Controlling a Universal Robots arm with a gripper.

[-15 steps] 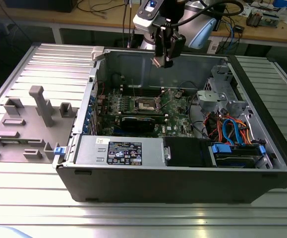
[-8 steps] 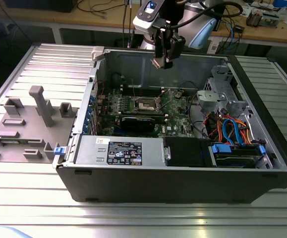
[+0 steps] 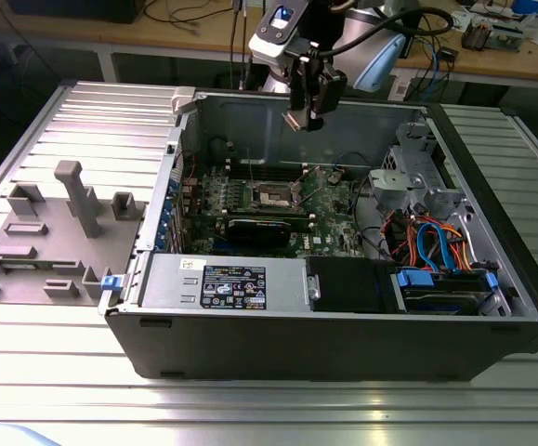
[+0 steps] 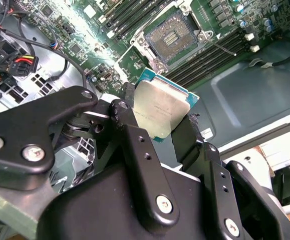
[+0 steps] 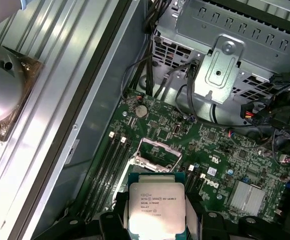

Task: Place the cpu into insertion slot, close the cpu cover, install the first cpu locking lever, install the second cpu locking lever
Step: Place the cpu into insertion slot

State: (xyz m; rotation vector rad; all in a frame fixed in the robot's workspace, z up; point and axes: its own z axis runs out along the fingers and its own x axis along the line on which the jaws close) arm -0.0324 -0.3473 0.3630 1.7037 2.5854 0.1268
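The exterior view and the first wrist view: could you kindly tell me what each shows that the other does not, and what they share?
The exterior view adds the whole open computer case, the grey fixture plate at the exterior view's left, and the gripper hanging above the case. The first wrist view adds the cpu close up, silver top toward the camera, clamped between the black fingers. Both share the green motherboard and its empty socket.

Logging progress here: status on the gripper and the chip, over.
Gripper shut on small square silver-topped cpu, held above green motherboard. Square cpu socket open, empty. Nothing seen between chip and socket.
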